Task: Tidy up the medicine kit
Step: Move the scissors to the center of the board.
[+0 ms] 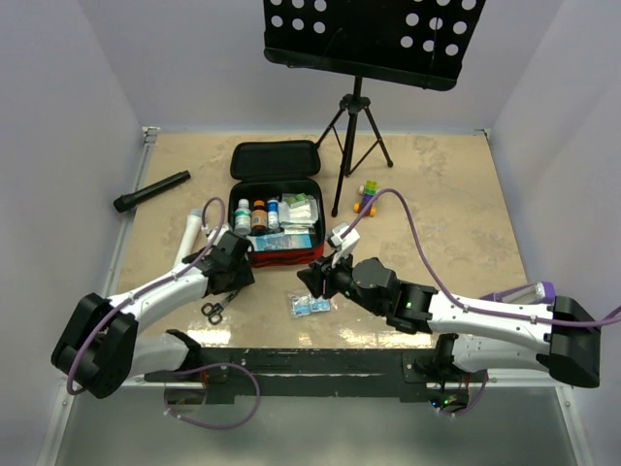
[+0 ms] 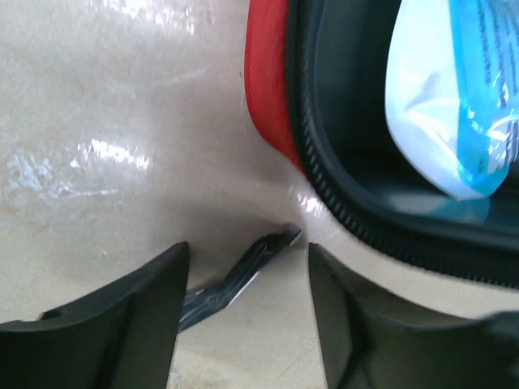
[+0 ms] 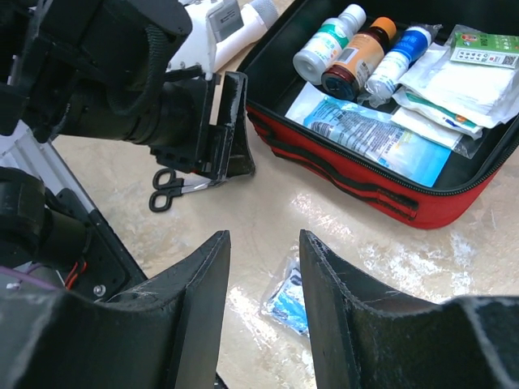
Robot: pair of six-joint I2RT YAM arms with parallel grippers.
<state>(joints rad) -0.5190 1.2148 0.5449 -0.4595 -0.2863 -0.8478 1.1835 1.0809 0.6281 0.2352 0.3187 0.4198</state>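
Two items are lying outside the medicine kit (image 1: 281,258), open on the worktop (image 1: 446,214): scissors (image 3: 170,190) off its near-left corner, blades pointing at it, and a blue packet (image 3: 288,298) before its front wall. Left pincer (image 2: 247,267), jaws apart, is straddling the blades; right pincer (image 3: 263,243), jaws apart, is hovering above the packet.

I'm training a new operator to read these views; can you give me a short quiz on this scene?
1. True or false: the scissors lie inside the medicine kit.
2. How many bottles are in the kit? A two, B three, C five.
3. Fill in: the loose blue packet lies on the table just ahead of the ___ hand.
Key: 1 false, they lie on the table by the left hand, whose jaws are open. 2 B. 3 right hand.
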